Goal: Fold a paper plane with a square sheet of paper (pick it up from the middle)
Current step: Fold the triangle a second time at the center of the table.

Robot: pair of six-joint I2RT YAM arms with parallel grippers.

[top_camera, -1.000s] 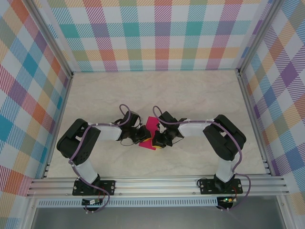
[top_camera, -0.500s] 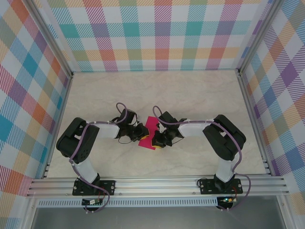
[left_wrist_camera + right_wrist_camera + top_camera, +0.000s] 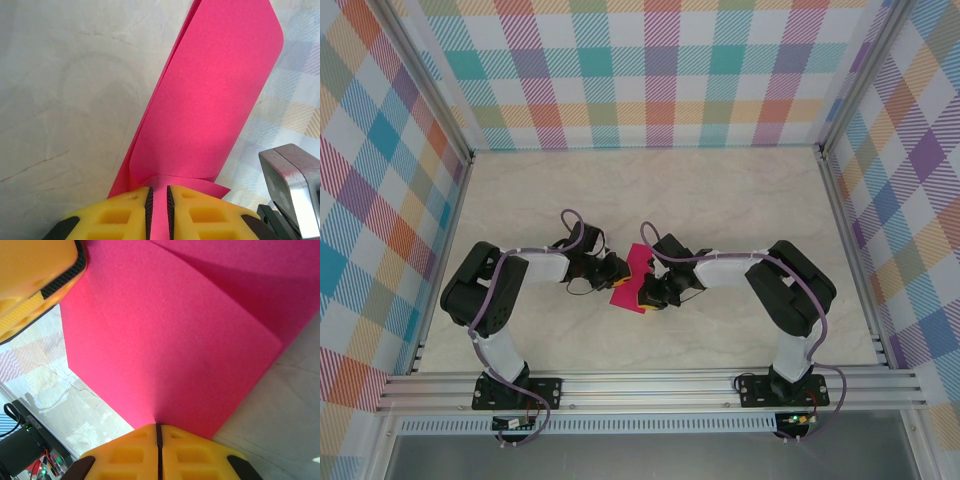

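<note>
Near the middle of the table (image 3: 720,200), just ahead of my two bases, both wrists meet at the pink paper (image 3: 628,290). My left fingers (image 3: 613,280) reach it from the left and my right fingers (image 3: 648,297) from the right. The two sets sit just beside each other with the paper between them.

Paper: not flat. It is doubled over on itself and lies on the table.

Left wrist view:
- The yellow tips of my left fingers (image 3: 150,196) stand a narrow slit apart.
- A strip of the paper (image 3: 210,100) runs through the slit.
- I cannot tell whether the pads press on it or merely flank it.
- Beyond the tips the paper extends as a long flap with a rounded far corner, and two layers show along its left edge.
- Pale marbled table lies to the left of it.

Right wrist view:
- The tips of my right fingers (image 3: 153,434) are pressed together with no gap, and the paper's edge is pinched at the seam.
- The paper (image 3: 165,340) fans out from the pinch, and a fold line crosses its upper right part.
- One of my left fingers (image 3: 35,275), yellow with a black pad, sits at the paper's upper left edge. Contact there is unclear.
</note>
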